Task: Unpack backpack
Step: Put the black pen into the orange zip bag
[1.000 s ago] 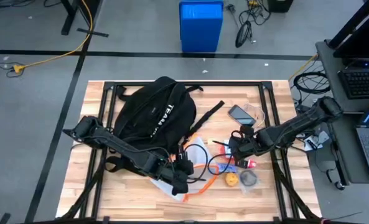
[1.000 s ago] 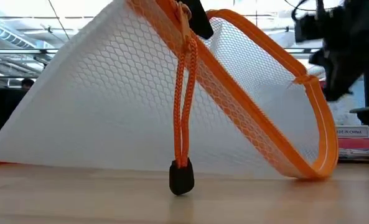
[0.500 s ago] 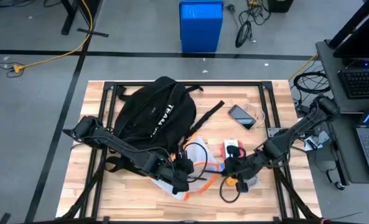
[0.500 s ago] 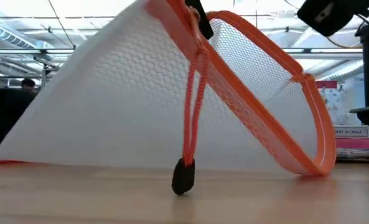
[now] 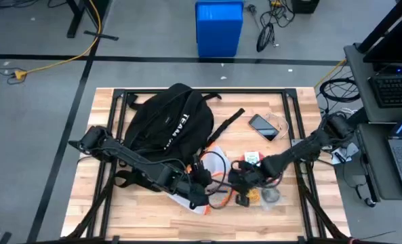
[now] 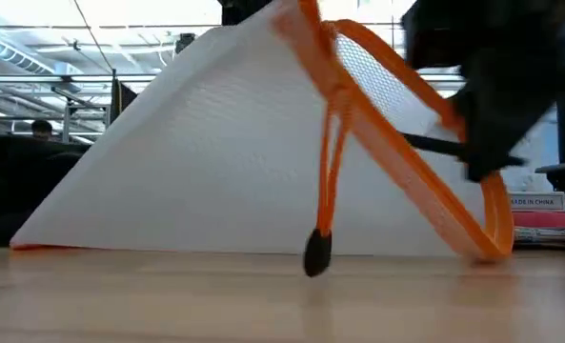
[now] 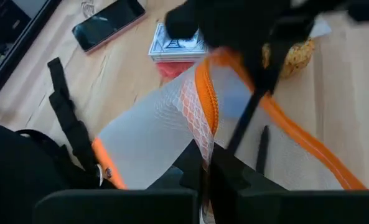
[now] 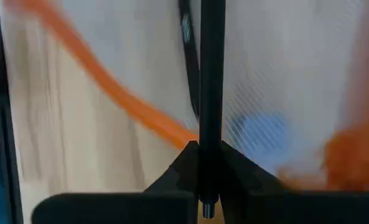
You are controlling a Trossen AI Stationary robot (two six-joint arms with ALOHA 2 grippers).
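The backpack (image 5: 168, 125) lies at the worktop's (image 5: 289, 224) far left. The left claw (image 5: 202, 193) pinches the mesh pouch (image 6: 215, 162); the right claw (image 5: 240, 181) seems clamped on a thin black rod. Opposing pulls could tear the mesh.

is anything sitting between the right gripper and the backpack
Yes. The white mesh pouch with orange trim, pinched by the left gripper, and the left arm lie between the right gripper and the backpack.
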